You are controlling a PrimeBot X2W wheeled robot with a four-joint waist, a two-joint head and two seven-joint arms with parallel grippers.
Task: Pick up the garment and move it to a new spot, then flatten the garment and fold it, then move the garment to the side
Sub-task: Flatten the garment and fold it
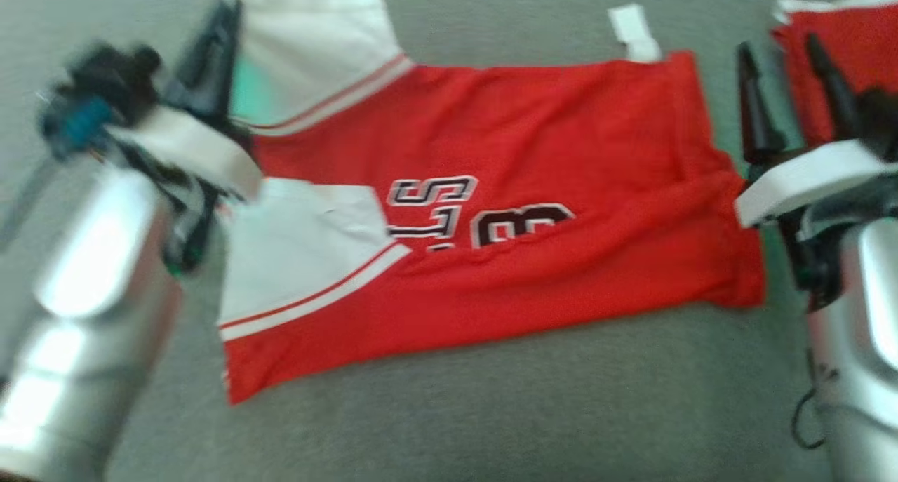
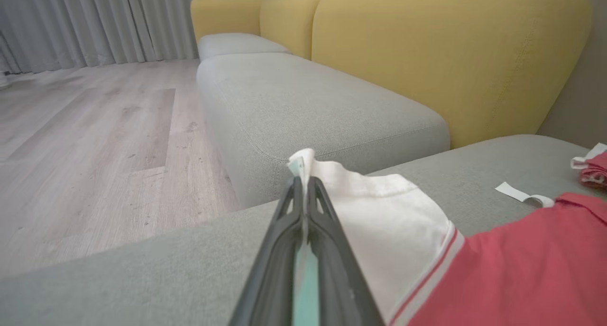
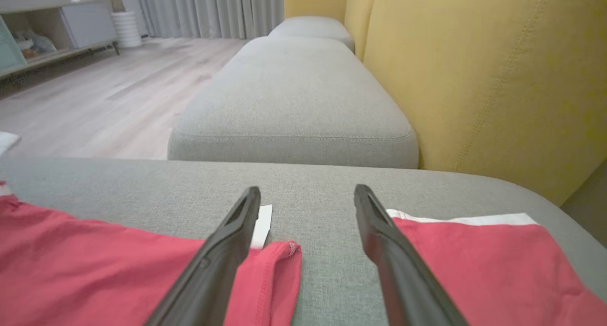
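Left fingers (image 2: pixel 303 193), level and pointing along the sofa (image 2: pixel 308 103), are clamped on the white sleeve (image 2: pixel 379 212) at their tips; the red garment (image 1: pixel 533 138) lies flat to their right. Best to carry the sleeve over low and taut. Right fingers (image 3: pixel 307 193) hover apart, with the hem corner by the left one.

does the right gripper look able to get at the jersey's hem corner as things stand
Probably yes: the right gripper stands open right beside the hem corner of the jersey, with only bare grey cushion between them and nothing in the way.
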